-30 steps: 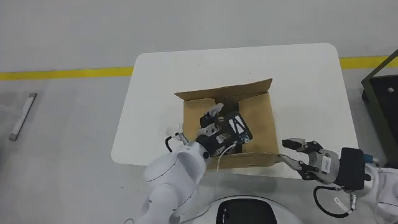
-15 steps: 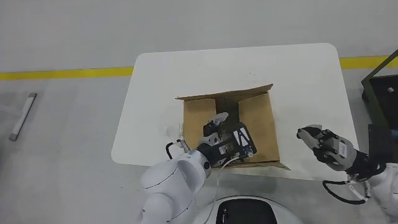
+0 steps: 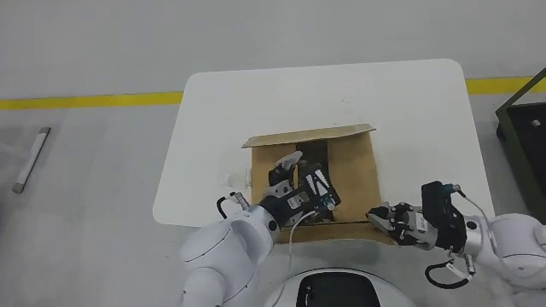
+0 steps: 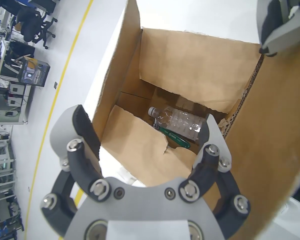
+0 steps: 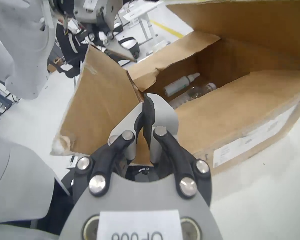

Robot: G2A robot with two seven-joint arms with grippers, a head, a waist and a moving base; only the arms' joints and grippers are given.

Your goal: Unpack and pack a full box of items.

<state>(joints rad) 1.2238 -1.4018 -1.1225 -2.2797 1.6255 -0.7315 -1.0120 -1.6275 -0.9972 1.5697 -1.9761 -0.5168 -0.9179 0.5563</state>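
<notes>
An open cardboard box (image 3: 358, 166) stands mid-table. Inside lie a clear plastic bottle (image 4: 180, 123), a green-handled tool (image 4: 177, 139) and a small white nozzle bottle (image 5: 181, 83). My left gripper (image 4: 145, 128) hangs open over the box's near left part (image 3: 299, 177). It straddles a torn inner flap (image 4: 140, 146) and holds nothing. My right gripper (image 5: 146, 106) is shut at the near right corner of the box (image 3: 377, 218). Its tips rest against the edge of the raised near flap (image 5: 102, 106).
The white table (image 3: 409, 102) has bare room behind and to the right of the box. A dark green rack (image 3: 525, 136) stands past the right edge. Yellow floor lines (image 3: 94, 100) and a grey bar (image 3: 30, 160) lie on the floor to the left.
The right gripper was open at the near flap, swung away to the right and shut, and is now back at the flap's corner. The left gripper drew slightly nearer; the box shifted a little.
</notes>
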